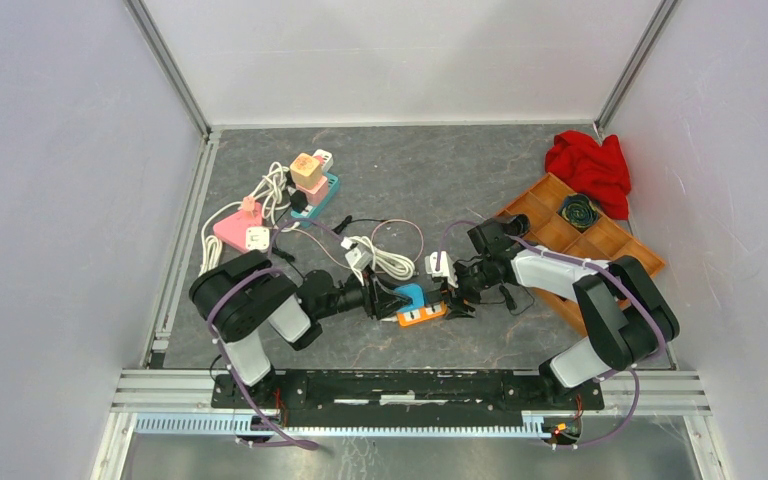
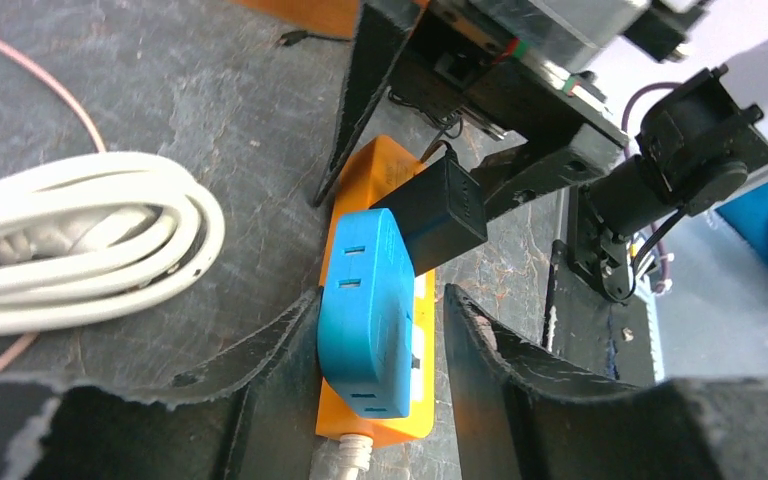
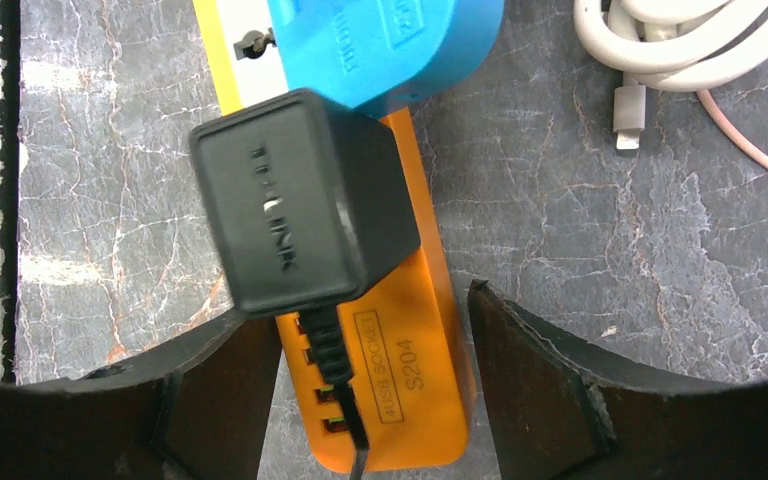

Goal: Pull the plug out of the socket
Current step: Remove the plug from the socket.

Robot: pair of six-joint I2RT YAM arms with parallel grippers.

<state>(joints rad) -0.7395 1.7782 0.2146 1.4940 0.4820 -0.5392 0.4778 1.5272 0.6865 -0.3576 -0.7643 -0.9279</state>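
Starting with the top external view, the orange plastic power strip (image 1: 425,316) is seen lying flat on the grey marbled table (image 1: 520,160) between the two arms. The left gripper (image 1: 388,300) and right gripper (image 1: 457,296) are set at its opposite ends.

From the left wrist, the left gripper's jaws are seen spread to either side of the blue rounded plastic adapter (image 2: 365,300) seated on the strip. A gap shows on one side, so nothing is clamped. The black boxy plastic plug (image 2: 442,213) is seated just beyond the adapter, touching it.

From the right wrist, the right gripper's jaws are seen parted, flanking the strip's USB end below the plug and closed on nothing. The plug is judged light, rigid and smooth-sided, held only by pin friction. Its flat flanks are judged the best hold, rather than the thin black cord (image 3: 345,400), which could be strained. The strip is judged light, so it would likely be lifted along unless pinned down.
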